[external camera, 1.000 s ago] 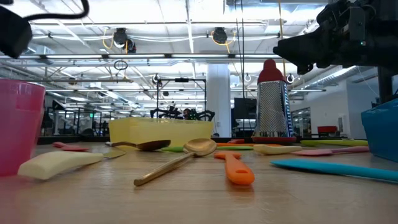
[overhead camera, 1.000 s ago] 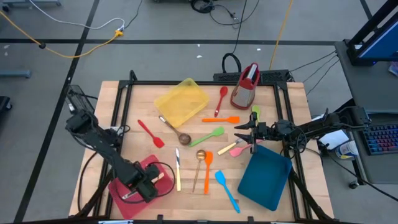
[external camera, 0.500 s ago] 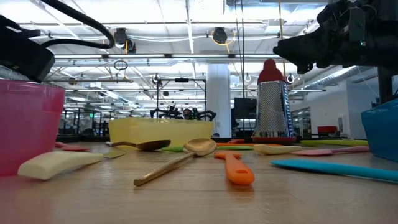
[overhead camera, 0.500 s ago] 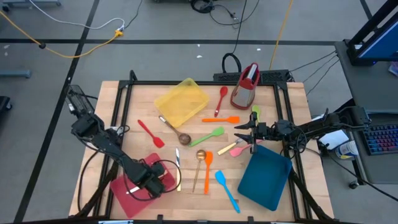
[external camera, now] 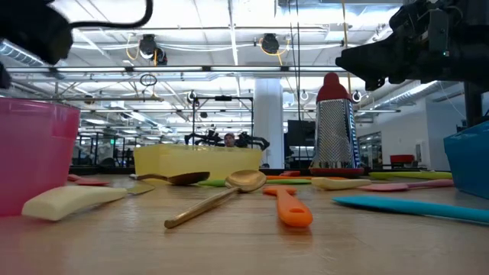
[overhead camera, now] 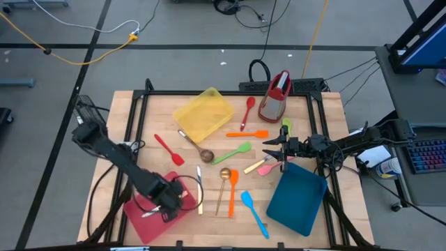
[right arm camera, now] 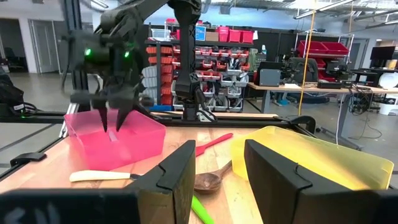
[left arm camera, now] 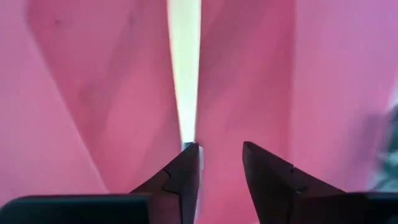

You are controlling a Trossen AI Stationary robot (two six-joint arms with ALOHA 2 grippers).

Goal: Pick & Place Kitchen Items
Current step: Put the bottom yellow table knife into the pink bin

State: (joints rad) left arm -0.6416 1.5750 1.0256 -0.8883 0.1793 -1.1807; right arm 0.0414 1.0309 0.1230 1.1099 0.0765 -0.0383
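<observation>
Directly below the left tool point(overhead camera: 166, 203), whose jaws have just parted, a pale-handled utensil point(left arm camera: 184, 68) now lies released in the pink tray point(overhead camera: 143, 222), one placement complete; the right tool point(overhead camera: 273, 150) waits open.

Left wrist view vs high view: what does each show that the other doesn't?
Only the left wrist view: the left gripper open, close above the pink tray's floor, with a pale utensil handle lying past one finger.

Only the high view: the whole table, the yellow tray, blue tray, grater, the scattered utensils, and the right gripper hovering beside the blue tray.

Both: the pink tray with the left gripper over it.
</observation>
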